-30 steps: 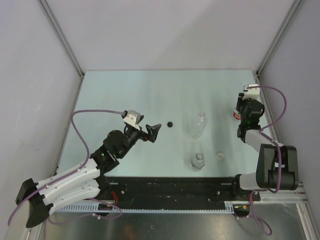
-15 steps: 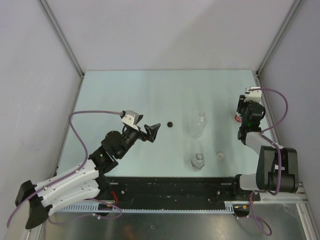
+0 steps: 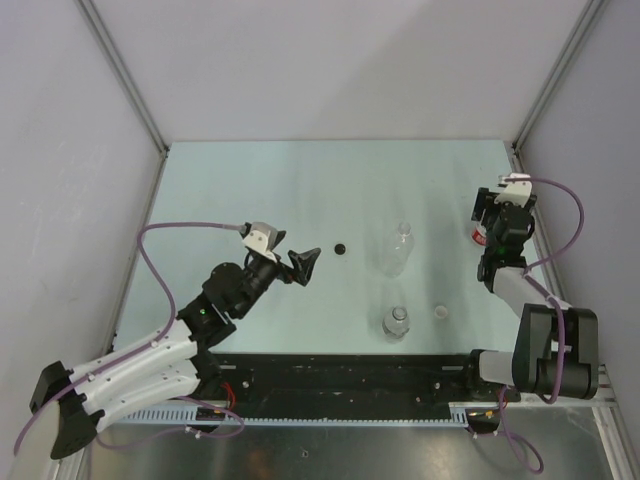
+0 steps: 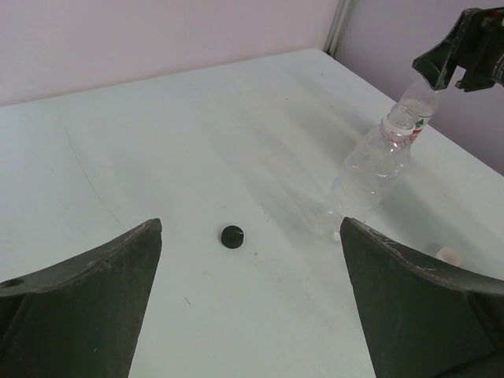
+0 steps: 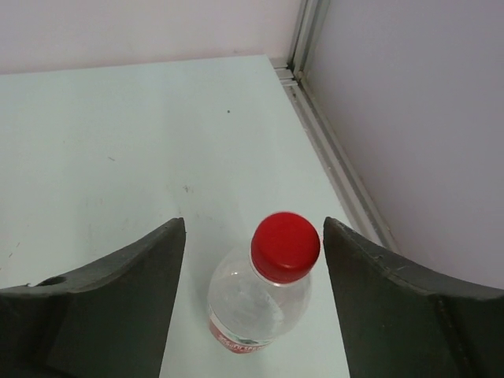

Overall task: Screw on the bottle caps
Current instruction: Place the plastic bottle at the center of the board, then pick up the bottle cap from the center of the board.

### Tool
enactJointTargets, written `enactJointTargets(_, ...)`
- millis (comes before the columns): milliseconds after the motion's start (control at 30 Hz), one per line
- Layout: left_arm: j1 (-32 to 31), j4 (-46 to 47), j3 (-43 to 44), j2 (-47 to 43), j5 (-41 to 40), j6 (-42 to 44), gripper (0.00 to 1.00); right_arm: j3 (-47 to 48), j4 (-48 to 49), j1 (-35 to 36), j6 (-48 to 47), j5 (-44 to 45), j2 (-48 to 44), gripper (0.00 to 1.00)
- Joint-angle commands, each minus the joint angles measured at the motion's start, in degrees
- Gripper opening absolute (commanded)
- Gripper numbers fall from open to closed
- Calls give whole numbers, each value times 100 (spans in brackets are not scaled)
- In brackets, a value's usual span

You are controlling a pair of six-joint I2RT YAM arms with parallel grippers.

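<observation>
Right fingers (image 5: 118, 307) stand open on either side of the red cap (image 5: 285, 246); left fingers (image 4: 87, 307) are spread wide facing the black cap (image 4: 231, 236).

In the right wrist view the red cap sits on top of the upright labelled bottle (image 5: 250, 307), low and centre in the frame, with a gap between it and each finger. From overhead, this bottle stands near the right edge of the tabletop (image 3: 250, 190). The black cap lies alone near the middle, just right of the left fingers and not touching them. Right of it a clear bottle (image 3: 398, 250) stands upright, uncapped. Below that, a second clear bottle (image 3: 396, 322) stands upright, and the whitish cap (image 3: 440, 312) lies just to its right.
</observation>
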Motion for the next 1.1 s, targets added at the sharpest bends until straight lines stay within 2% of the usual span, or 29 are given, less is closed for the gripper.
enactJointTargets(0, -22, 186, -10, -99, -158, -55, 100, -10, 18, -45, 191, 327, -433, 81)
enactJointTargets(100, -20, 173, 7, -79, -154, -52, 99, -7, -26, -75, 522, 549, -663, 95)
enactJointTargets(133, -18, 172, 10, -77, -146, -52, 99, -6, -40, -94, 656, 576, -741, 97)
enactJointTargets(467, -23, 118, 64, -40, -109, -147, 100, 54, -527, -205, 1797, -196, -1935, 99)
enactJointTargets(600, -22, 104, 26, 29, -103, -213, 99, 531, -1777, -202, 2297, -379, -2506, 100)
enactJointTargets(733, -17, 37, -13, 189, -113, -340, 99, 1299, -3672, -150, 2634, -1582, -2618, 99)
enactJointTargets(833, -22, -33, -51, 253, -130, -498, 99, 1691, -4672, 40, 2820, -2510, -2569, 99)
enactJointTargets(933, -24, -146, -114, 261, -129, -659, 100, 1805, -5144, 460, 2807, -3054, -2586, 99)
enactJointTargets(1067, -19, -348, -246, 206, -57, -897, 100, 1890, -5613, 1812, 2498, -2573, -2636, 99)
